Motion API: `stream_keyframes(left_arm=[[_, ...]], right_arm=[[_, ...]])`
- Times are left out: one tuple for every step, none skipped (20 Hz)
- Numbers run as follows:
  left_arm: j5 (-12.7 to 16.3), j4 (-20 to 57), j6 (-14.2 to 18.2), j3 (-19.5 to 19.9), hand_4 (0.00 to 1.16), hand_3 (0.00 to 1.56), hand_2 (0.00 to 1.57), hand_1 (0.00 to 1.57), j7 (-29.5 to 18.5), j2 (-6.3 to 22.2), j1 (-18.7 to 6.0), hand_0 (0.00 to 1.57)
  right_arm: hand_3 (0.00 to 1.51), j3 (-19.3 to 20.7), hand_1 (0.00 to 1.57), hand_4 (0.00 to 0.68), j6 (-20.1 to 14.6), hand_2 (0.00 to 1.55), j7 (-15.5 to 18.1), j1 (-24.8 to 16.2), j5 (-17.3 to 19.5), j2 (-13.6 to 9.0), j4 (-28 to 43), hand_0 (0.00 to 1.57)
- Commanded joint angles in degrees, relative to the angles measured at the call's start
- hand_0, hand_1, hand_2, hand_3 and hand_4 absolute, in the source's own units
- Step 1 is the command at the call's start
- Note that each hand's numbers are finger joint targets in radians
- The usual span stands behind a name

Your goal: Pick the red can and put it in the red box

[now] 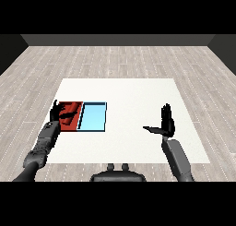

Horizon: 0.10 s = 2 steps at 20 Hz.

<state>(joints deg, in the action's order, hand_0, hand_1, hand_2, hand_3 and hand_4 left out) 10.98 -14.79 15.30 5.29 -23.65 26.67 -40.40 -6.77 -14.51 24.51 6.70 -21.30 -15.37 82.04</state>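
Red can point(69, 115) lay inside the red tray point(73, 124), just beside the light blue tray point(93, 117), under the left hand point(58, 111), whose grip I cannot tell; right hand point(166, 121) spread open, well apart

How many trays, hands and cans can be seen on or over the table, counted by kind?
Trays: 2, the red tray and the light blue tray
Hands: 2, the left hand over the red tray and the right hand, fingers straight
Cans: 1, the red can in the red tray
Total: 5
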Motion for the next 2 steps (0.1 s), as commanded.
stream_keyframes(left_arm=[[3.6,-8.2,-7.4,1.8,0.00,0.00,0.00,0.00,-7.9,-4.5,1.9,0.00],[3.8,-10.6,-7.5,1.6,0.00,0.00,0.00,0.00,-7.8,-3.2,3.0,0.00]], right_arm=[[0.00,-0.4,0.00,0.000,2.8,0.00,1.1,-0.2,-0.3,-0.6,0.6,0.00],[0.00,-2.3,0.00,0.000,0.6,0.00,-1.3,0.7,1.1,0.5,2.0,0.00]])
